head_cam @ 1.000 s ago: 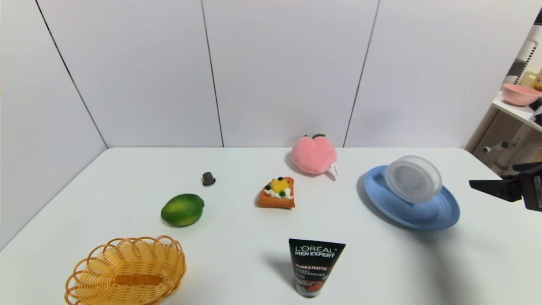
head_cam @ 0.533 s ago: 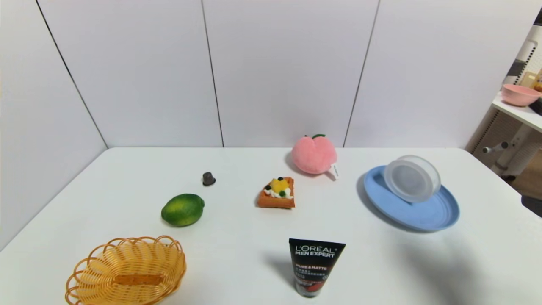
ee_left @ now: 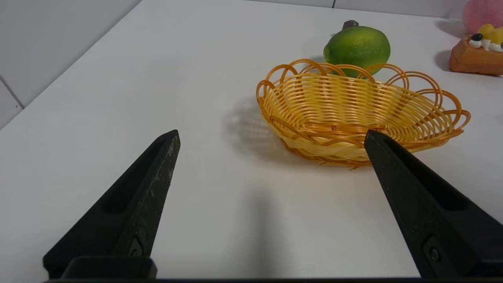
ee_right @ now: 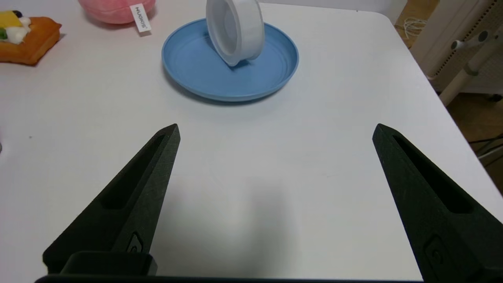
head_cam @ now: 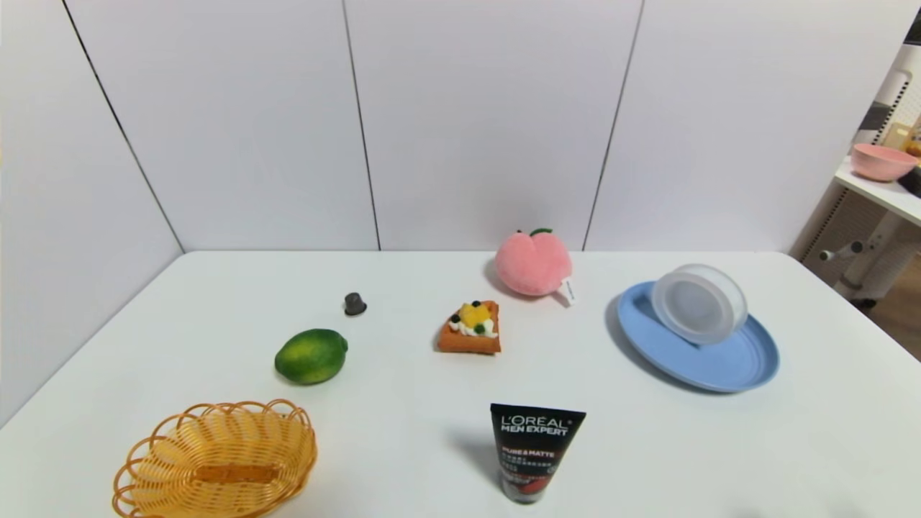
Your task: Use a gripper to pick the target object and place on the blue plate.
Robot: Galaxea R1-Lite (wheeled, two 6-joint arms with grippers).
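Observation:
The translucent-white tub (head_cam: 699, 303) (ee_right: 235, 29) leans on its edge inside the blue plate (head_cam: 727, 360) (ee_right: 196, 67) at the table's right. My right gripper (ee_right: 275, 127) is open and empty, high over bare table well in front of the plate; it is outside the head view. My left gripper (ee_left: 271, 133) is open too, holding nothing, parked just in front of the orange wicker basket (ee_left: 361, 106). Nothing touches the tub except the plate.
On the table lie a lime (head_cam: 311, 355), a small dark cap (head_cam: 354, 303), a toy waffle (head_cam: 471, 329), a pink plush peach (head_cam: 533, 262), a black tube (head_cam: 534, 451) and the basket (head_cam: 216, 460). A shelf with a pink bowl (head_cam: 881, 160) stands beyond the right edge.
My right gripper has pulled back from beside the plate and left the head view. The tub stays leaning on the plate. The left arm has not moved.

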